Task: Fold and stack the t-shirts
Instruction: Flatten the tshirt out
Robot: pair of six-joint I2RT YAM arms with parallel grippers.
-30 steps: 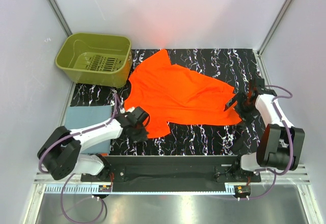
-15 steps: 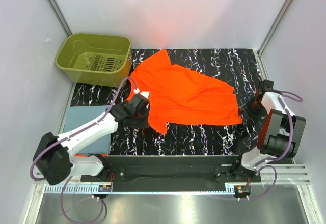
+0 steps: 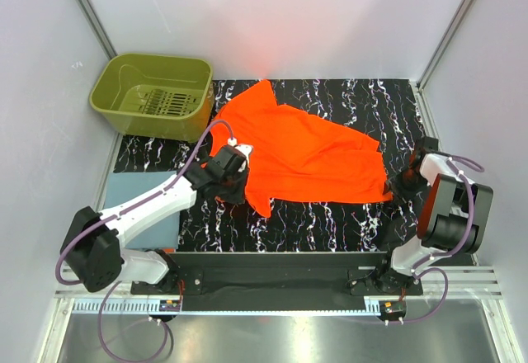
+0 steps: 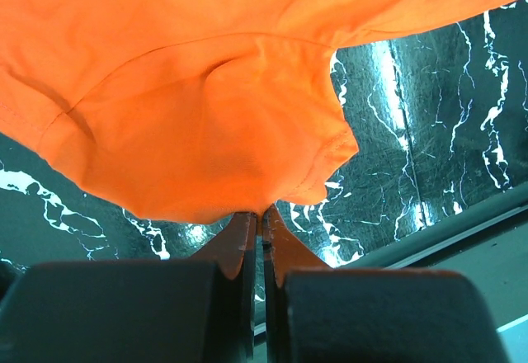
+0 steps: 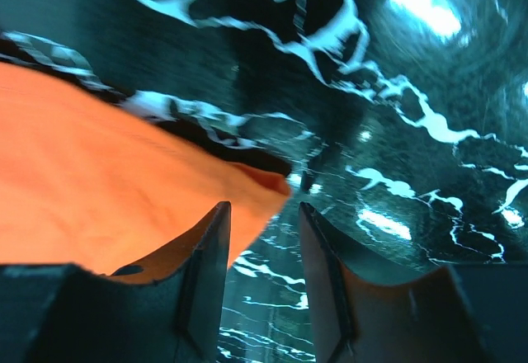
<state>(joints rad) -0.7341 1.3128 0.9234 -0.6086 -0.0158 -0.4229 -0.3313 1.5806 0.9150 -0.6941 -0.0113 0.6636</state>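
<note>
While the left tool (image 4: 262,214) pinches the near edge of the orange cloth t-shirt (image 3: 305,153), the right tool (image 5: 264,219) gapes astride its corner, black-marbled counter (image 3: 330,219) beyond.

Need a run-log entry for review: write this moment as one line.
left end effector: shut on orange t-shirt edge | right end effector: open at its corner | blue-grey t-shirt: folded flat, left
</note>
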